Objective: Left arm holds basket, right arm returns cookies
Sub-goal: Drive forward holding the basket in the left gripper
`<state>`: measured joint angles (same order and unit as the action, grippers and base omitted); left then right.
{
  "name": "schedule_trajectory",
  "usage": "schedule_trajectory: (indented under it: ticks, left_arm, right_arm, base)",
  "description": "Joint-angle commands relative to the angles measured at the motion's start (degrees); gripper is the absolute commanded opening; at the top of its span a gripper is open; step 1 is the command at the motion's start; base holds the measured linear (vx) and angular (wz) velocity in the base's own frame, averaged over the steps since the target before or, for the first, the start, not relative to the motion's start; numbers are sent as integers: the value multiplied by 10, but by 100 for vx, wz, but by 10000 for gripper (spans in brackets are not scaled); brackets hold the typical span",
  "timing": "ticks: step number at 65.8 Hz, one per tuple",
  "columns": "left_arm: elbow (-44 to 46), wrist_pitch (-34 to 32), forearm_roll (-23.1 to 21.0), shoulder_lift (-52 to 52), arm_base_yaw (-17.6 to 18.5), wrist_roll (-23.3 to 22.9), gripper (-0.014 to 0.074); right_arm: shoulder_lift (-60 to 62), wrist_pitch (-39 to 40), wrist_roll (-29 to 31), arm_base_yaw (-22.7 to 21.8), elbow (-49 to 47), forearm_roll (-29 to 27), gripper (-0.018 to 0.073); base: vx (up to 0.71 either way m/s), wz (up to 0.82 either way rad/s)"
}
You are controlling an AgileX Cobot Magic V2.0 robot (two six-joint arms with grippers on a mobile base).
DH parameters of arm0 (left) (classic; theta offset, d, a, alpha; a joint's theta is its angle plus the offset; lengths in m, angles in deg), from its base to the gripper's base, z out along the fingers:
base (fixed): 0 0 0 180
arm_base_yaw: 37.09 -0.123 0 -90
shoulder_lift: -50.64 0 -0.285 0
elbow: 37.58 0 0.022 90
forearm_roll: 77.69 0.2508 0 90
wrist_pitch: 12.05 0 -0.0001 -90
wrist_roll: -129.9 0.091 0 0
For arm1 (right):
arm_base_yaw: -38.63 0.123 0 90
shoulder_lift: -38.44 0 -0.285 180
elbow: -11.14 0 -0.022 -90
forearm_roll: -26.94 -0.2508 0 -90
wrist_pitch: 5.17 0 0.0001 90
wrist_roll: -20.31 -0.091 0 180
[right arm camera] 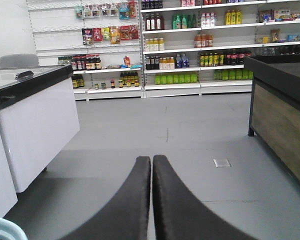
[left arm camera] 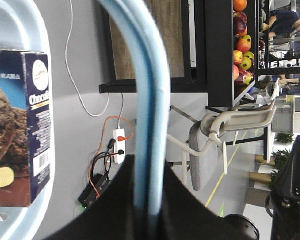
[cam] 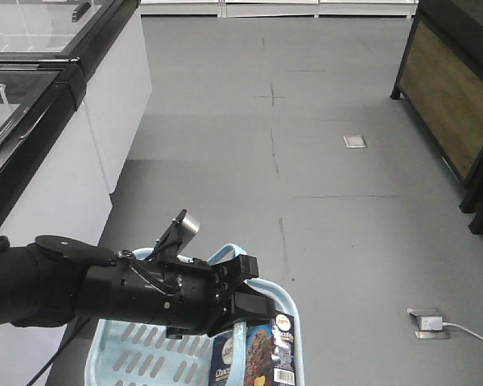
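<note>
Over grey shop floor (cam: 322, 161), our left claw (cam: 248, 291) grips the basket (cam: 105, 334) handle; our right claw (right arm camera: 151, 200), closed and empty, we judge must open next for the cookies (cam: 258, 354).

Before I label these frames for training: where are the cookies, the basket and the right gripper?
cookies (left arm camera: 20, 125): left wrist view, box front.
basket (cam: 113, 350): front view, slotted wall.
right gripper (right arm camera: 151, 161): right wrist view, fingertips' seam.

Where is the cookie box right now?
In the front view, the cookie box stands inside the blue basket at the bottom edge, a little right of middle, just under the left gripper holding that basket.
</note>
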<state>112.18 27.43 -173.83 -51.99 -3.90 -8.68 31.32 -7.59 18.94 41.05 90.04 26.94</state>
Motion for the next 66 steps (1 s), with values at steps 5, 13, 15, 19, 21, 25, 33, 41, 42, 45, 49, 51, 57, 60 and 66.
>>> schedule_trajectory:
  ticks: [5, 13, 15, 19, 21, 25, 33, 41, 42, 45, 49, 51, 57, 60, 66]
  left_arm:
    - [17, 27, -33, 24, 1, -2, -7]
    - [17, 27, -33, 24, 1, -2, -7]
    - [17, 27, -33, 24, 1, -2, -6]
    - [17, 27, -33, 24, 1, -2, -6]
    - [17, 27, -33, 24, 1, -2, -6]
    - [17, 27, -33, 24, 1, -2, -6]
    - [17, 27, -33, 24, 1, -2, -6]
    - [17, 27, -33, 24, 1, -2, -6]
    - [17, 27, -33, 24, 1, -2, -6]
    - [17, 27, -33, 24, 1, -2, -6]
    - [17, 27, -33, 24, 1, -2, -6]
    - [17, 27, -33, 24, 1, -2, -6]
    - [17, 27, -33, 24, 1, -2, -6]
    - [17, 27, -33, 24, 1, -2, -6]
    - [17, 27, -33, 24, 1, -2, -6]
  right_arm:
    - [5, 41, 1, 0, 0, 0, -9]
    - [5, 41, 1, 0, 0, 0, -9]
    - [5, 41, 1, 0, 0, 0, -9]
    - [5, 41, 1, 0, 0, 0, -9]
    - [5, 41, 1, 0, 0, 0, -9]
    - [5, 41, 1, 0, 0, 0, -9]
    - [5, 41, 1, 0, 0, 0, -9]
    - [5, 41, 1, 0, 0, 0, -9]
    - [5, 41, 1, 0, 0, 0, -9]
    - [5, 41, 1, 0, 0, 0, -9]
    - [5, 41, 1, 0, 0, 0, -9]
    - [5, 41, 1, 0, 0, 0, -9]
    - [5, 41, 1, 0, 0, 0, -9]
    - [5, 41, 1, 0, 0, 0, -9]
    - [5, 41, 1, 0, 0, 0, -9]
  base:
    - [0, 0]
    - [0, 0]
    - [0, 0]
    - [0, 0]
    - [0, 0]
    - [0, 0]
    - [0, 0]
    - [0, 0]
    - [0, 0]
    - [0, 0]
    - [0, 0]
    - [0, 0]
    - [0, 0]
    - [0, 0]
    - [0, -1]
